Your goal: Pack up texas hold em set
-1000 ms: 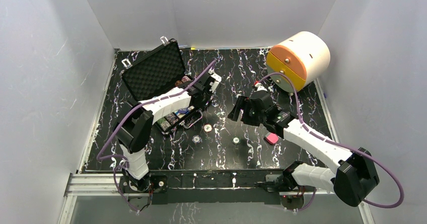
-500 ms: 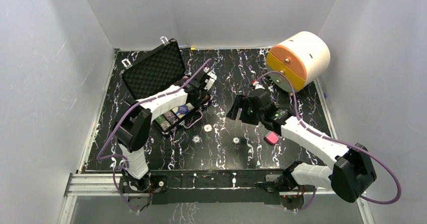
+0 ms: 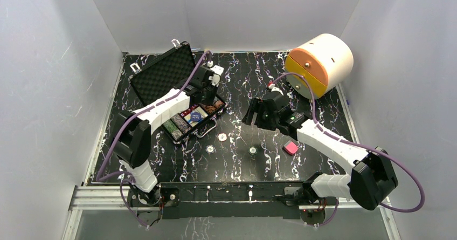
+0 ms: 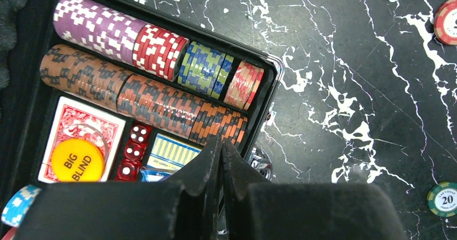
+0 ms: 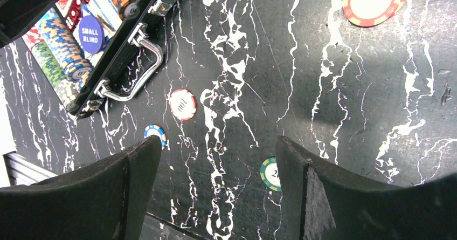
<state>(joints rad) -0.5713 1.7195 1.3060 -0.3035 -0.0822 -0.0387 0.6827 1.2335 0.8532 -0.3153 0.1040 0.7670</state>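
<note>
Open case (image 4: 269, 102), loose chips (image 5: 182, 104) out on the table (image 3: 242, 73).
The black case sits open at the table's 10 o'clock, chip rows (image 4: 151, 51) seated inside. The left gripper (image 4: 221, 145) hangs over it clenched on nothing; the right gripper (image 5: 218, 143) is spread wide and empty above the loose chips at the case's 4 o'clock. Flat chips may skid from the fingers, and shutting the lid (image 3: 161, 78) early would leave them out.
</note>
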